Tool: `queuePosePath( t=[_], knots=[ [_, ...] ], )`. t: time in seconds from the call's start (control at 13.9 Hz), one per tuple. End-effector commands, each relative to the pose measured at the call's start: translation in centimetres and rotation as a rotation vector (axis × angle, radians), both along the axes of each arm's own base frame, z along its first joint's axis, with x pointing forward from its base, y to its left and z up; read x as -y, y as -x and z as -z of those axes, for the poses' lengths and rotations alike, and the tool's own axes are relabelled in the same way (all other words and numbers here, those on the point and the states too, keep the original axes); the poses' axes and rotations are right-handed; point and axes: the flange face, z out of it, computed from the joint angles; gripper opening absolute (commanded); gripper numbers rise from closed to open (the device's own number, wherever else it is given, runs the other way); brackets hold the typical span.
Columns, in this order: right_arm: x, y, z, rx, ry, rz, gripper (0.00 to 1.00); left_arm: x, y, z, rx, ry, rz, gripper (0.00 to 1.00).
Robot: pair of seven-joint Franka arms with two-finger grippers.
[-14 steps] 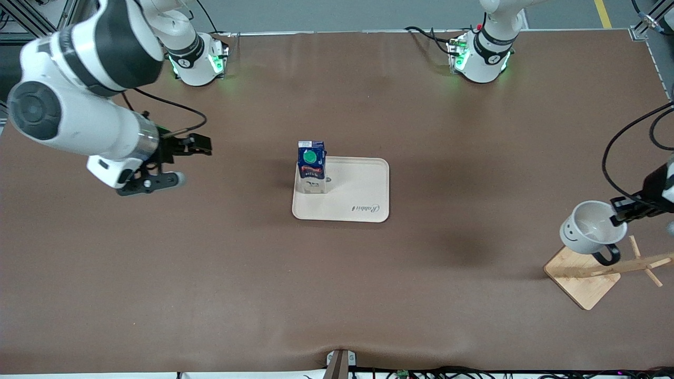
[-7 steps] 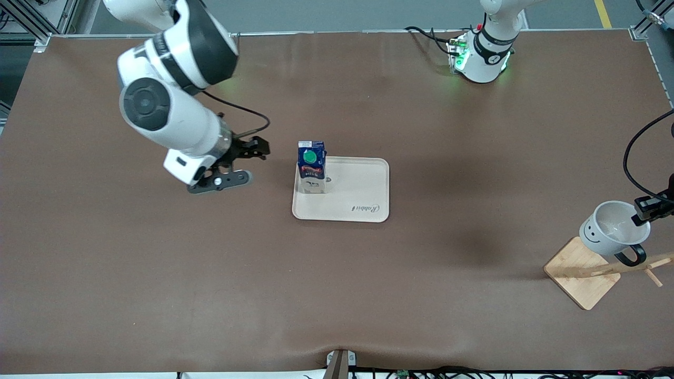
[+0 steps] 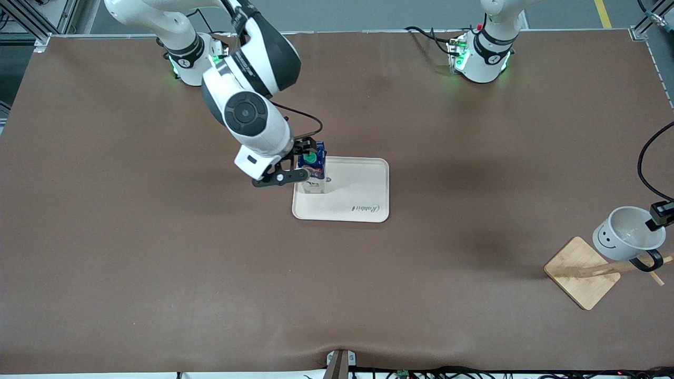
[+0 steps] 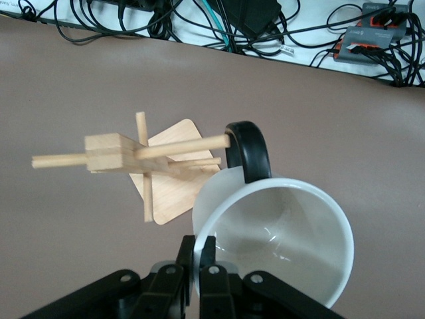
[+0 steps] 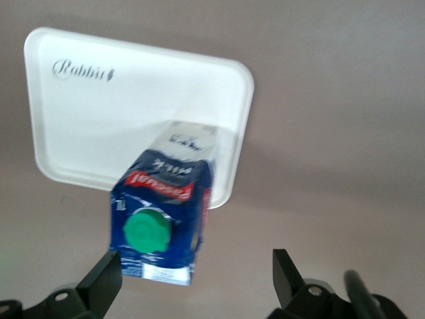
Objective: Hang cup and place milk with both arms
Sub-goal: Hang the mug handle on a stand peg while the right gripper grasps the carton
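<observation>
The cup (image 3: pixel 627 233), pinched by its rim in the left gripper (image 3: pixel 660 215), has moved outward until a peg of the wooden rack (image 3: pixel 582 279) meets its black handle. The milk carton (image 3: pixel 311 167) stands on the tray (image 3: pixel 363 200); the right gripper (image 3: pixel 295 160), jaws apart, has swung in beside it, perhaps to regrip.

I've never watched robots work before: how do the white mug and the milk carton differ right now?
The cup hangs tilted in the air, pinched at its rim by the shut left gripper; the milk stands upright on the tray. The cup is round and white with a smiley face; the milk is a tall blue box with a green cap. The cup's handle is at the wooden rack; the open right gripper is merely at the milk.
</observation>
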Motion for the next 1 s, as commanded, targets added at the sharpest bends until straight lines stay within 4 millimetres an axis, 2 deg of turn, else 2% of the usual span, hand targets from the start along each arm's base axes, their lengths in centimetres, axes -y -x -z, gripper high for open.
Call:
queuePosePath(
  t=[0.0, 0.14, 0.36, 0.5, 0.65, 0.72, 0.79, 0.93],
  knots=[
    [-1.2, 0.1, 1.1, -0.077, -0.094, 0.066, 1.0, -0.3, -0.4, -0.1, 0.032, 0.045, 0.003, 0.0],
    [-3.7, 1.7, 2.6, -0.063, -0.085, 0.036, 1.0, -0.2, -0.6, -0.1, 0.044, 0.065, -0.001, 0.0],
    [-3.0, 2.0, 3.9, -0.055, -0.033, 0.015, 1.0, -0.5, -1.1, 0.7, 0.057, 0.075, -0.007, 0.0],
    [-3.3, 2.3, 4.1, -0.045, -0.018, 0.0, 1.0, -0.9, -1.1, 0.9, 0.06, 0.075, -0.01, 0.0],
    [-3.5, 2.9, 5.5, -0.04, -0.01, -0.002, 1.0, -1.1, -1.2, 1.1, 0.06, 0.08, -0.014, 0.0],
    [-3.4, 2.9, 5.5, -0.035, -0.01, -0.003, 1.0, -1.6, -1.3, 1.6, 0.064, 0.08, -0.022, 0.0],
    [-3.7, 2.6, 4.4, -0.022, -0.022, -0.007, 1.0, -2.5, -1.2, 1.8, 0.064, 0.079, -0.031, 0.0],
    [-3.2, 1.5, 2.8, -0.034, -0.038, 0.009, 1.0, -2.6, -1.2, 1.9, 0.063, 0.079, -0.027, 0.0]
  ],
)
